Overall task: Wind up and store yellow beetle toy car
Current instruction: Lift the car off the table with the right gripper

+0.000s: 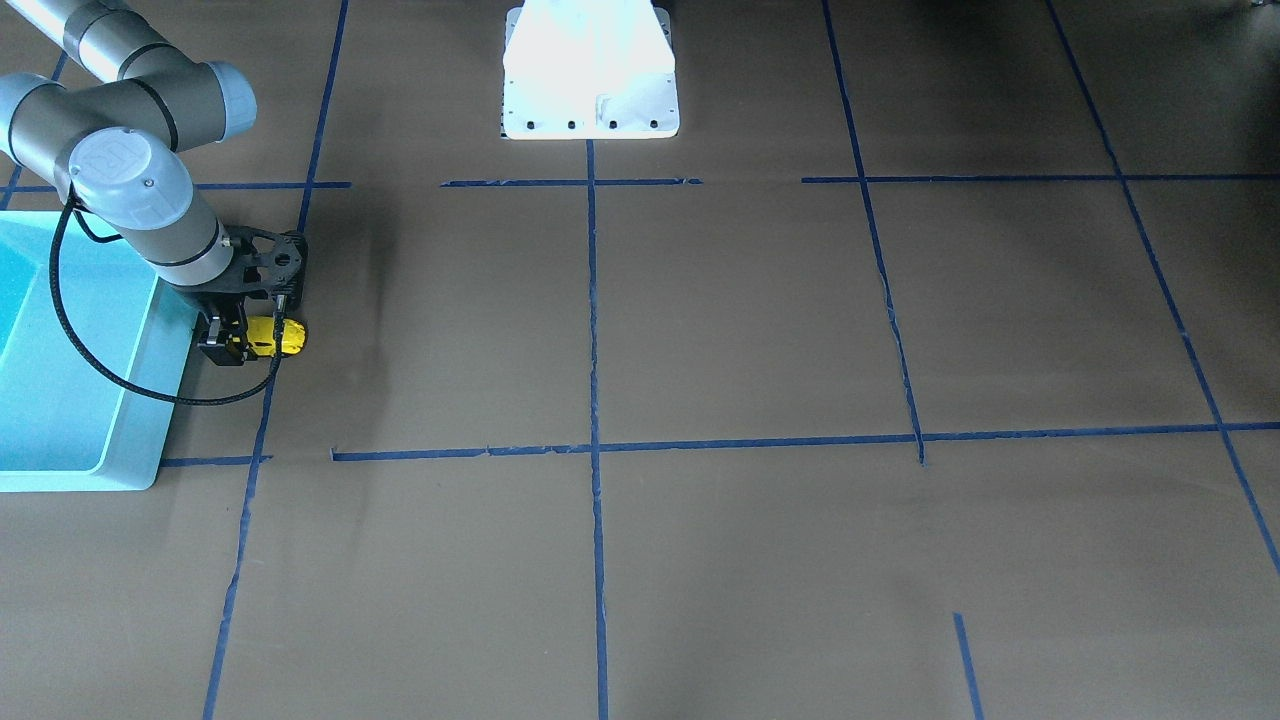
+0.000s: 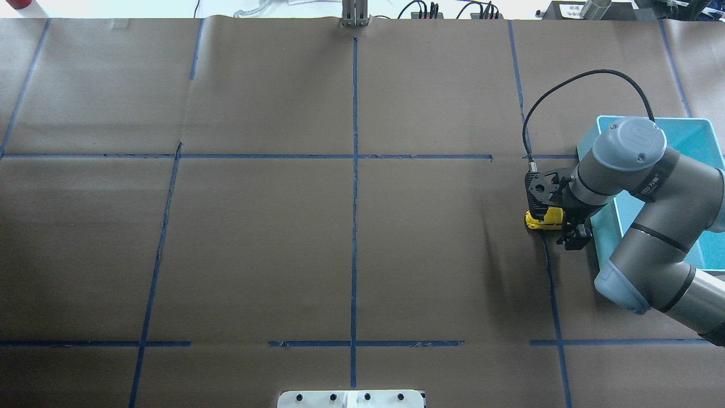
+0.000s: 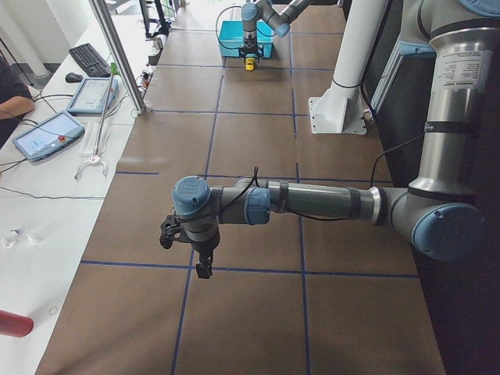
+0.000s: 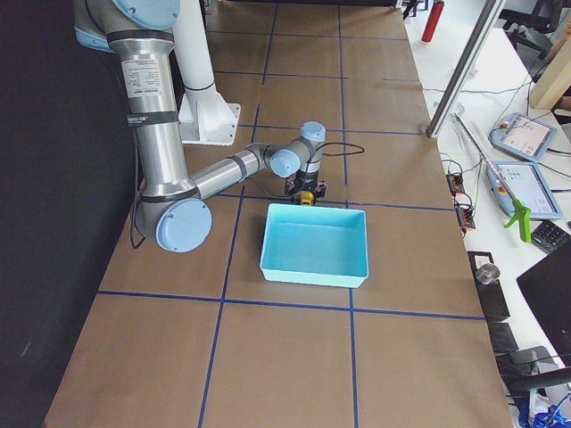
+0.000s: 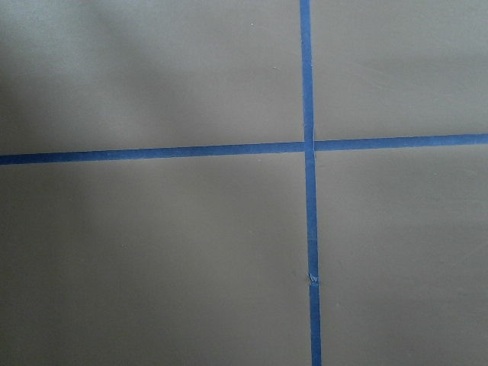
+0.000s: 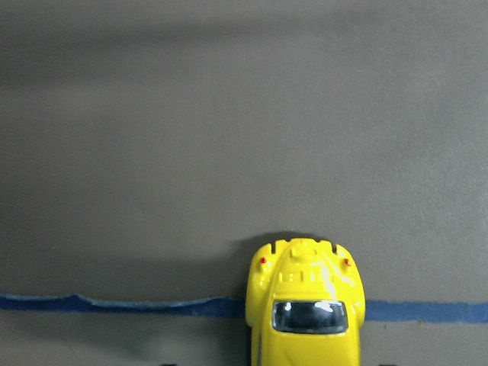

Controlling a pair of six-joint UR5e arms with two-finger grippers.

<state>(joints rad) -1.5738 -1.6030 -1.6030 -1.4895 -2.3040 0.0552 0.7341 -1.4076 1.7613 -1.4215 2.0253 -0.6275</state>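
The yellow car [image 6: 305,305] sits directly under the right end effector [image 1: 250,335], wheels on the worktop [image 1: 750,320], its body crossing a blue tape line [image 6: 114,303]; one end pokes out from beneath the end effector on the side away from the light blue bin [image 1: 130,420], which stands just beside the end effector on its other side.

The fingers come down on both flanks of the car; whether they are pressing on it or merely straddling it, I cannot tell, as the wrist view cuts them off.

The car looks tiny, light and rigid, with a glossy, rounded shell; I judge that the curved roof and nose would slip out of a pinch, so the flatter sides low on the body, between the wheels, are the place to hold it. Winding likely calls for a firm downward press, so the wheels bite the paper rather than skid; too loose a hold could let it shoot away.

The left end effector [image 3: 187,250] hangs over bare worktop, well apart from the car; its state I cannot tell.
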